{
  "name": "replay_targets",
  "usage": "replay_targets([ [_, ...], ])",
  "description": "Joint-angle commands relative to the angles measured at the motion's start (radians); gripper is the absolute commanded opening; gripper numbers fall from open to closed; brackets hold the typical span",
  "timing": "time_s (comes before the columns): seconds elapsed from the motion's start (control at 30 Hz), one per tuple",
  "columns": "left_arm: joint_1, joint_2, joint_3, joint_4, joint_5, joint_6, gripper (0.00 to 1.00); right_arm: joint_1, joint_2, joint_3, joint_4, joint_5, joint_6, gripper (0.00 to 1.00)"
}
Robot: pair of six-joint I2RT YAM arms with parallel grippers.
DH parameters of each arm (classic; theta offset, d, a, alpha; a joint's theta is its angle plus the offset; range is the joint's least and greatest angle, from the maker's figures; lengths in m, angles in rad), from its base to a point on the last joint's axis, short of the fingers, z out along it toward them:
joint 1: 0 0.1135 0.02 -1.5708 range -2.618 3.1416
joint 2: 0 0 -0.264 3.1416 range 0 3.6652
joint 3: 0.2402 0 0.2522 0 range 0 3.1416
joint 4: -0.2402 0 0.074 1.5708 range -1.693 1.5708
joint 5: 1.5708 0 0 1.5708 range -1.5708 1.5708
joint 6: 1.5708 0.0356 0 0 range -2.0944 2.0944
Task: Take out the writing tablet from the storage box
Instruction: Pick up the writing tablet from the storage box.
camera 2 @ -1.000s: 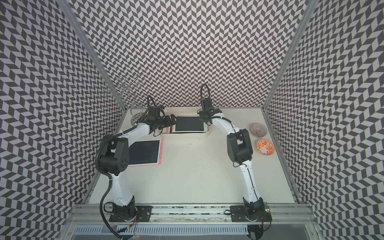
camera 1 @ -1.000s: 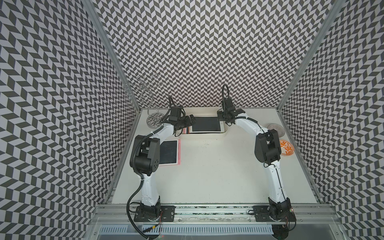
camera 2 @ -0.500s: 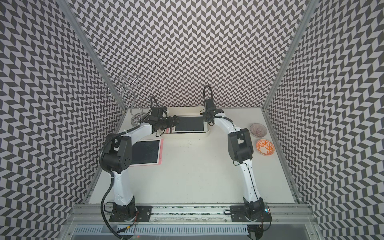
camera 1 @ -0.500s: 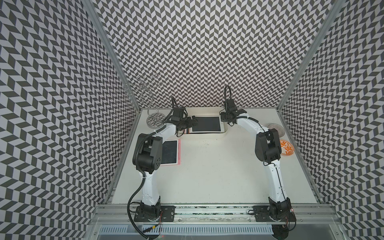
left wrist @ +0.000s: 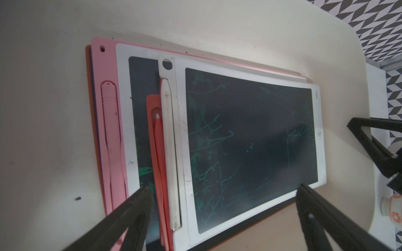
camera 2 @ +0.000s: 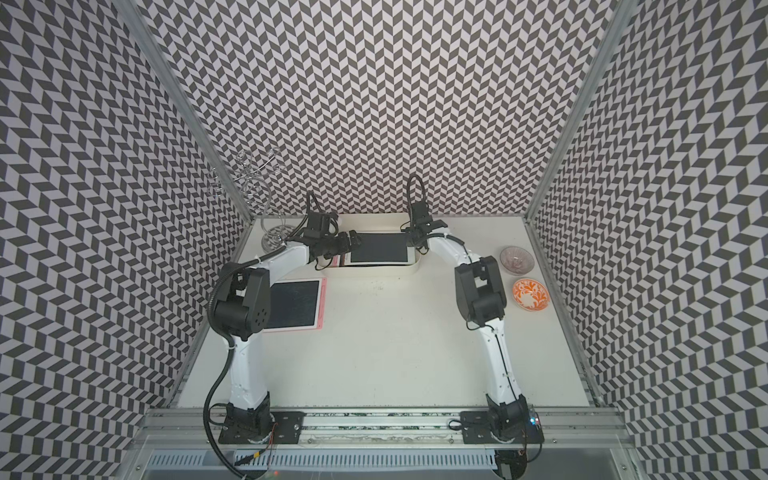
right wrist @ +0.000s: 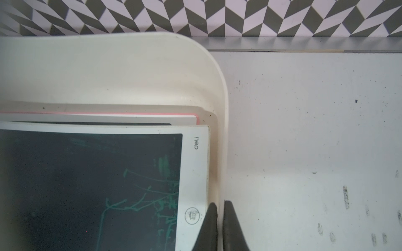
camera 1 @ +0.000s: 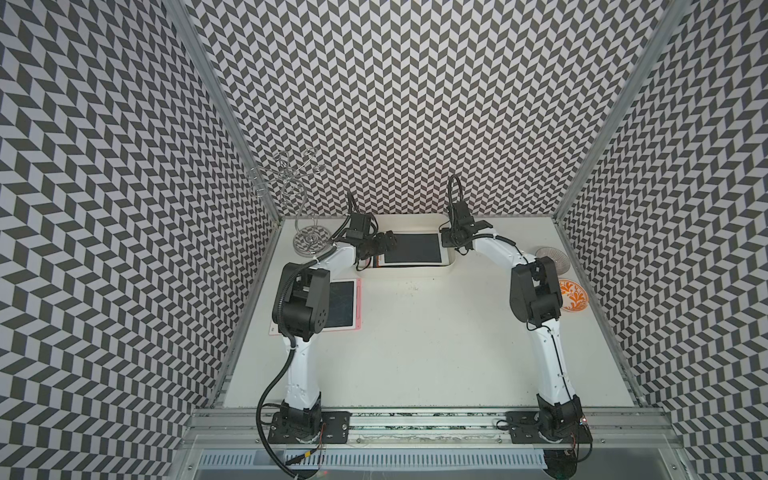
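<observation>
Lying topmost in the storage box [camera 1: 409, 272], the white writing tablet [left wrist: 250, 150] covers a stack of pink and red tablets [left wrist: 108, 130]. Above it the left gripper [left wrist: 224, 190] hangs spread wide; the right gripper [right wrist: 220, 205] is pinched onto the box's end wall.

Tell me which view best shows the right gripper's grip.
Right wrist: the right gripper is shut on the box wall, a finger each side. Both top views show it small, jaws hidden; left wrist catches only its dark edge.
</observation>
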Motion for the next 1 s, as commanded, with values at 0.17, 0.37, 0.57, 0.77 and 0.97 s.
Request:
replay_targets([
  [0.17, -0.016, 0.059, 0.057, -0.044, -0.018, 0.018, 0.99, -0.008, -0.005, -0.018, 0.039, -0.003, 0.003, 0.00],
  [0.37, -0.025, 0.090, 0.100, -0.058, -0.010, 0.018, 0.99, -0.008, -0.005, -0.019, 0.038, -0.013, 0.007, 0.00],
  [0.57, -0.032, 0.104, 0.104, -0.055, 0.007, 0.003, 0.99, -0.008, -0.004, -0.018, 0.031, -0.038, 0.009, 0.00],
  [0.77, -0.037, 0.084, 0.103, -0.068, -0.001, 0.000, 0.99, -0.008, -0.007, -0.017, 0.020, -0.043, 0.009, 0.00],
  [0.97, -0.039, 0.045, 0.094, -0.081, -0.010, 0.003, 0.99, -0.008, -0.015, -0.018, 0.020, -0.055, 0.011, 0.00],
])
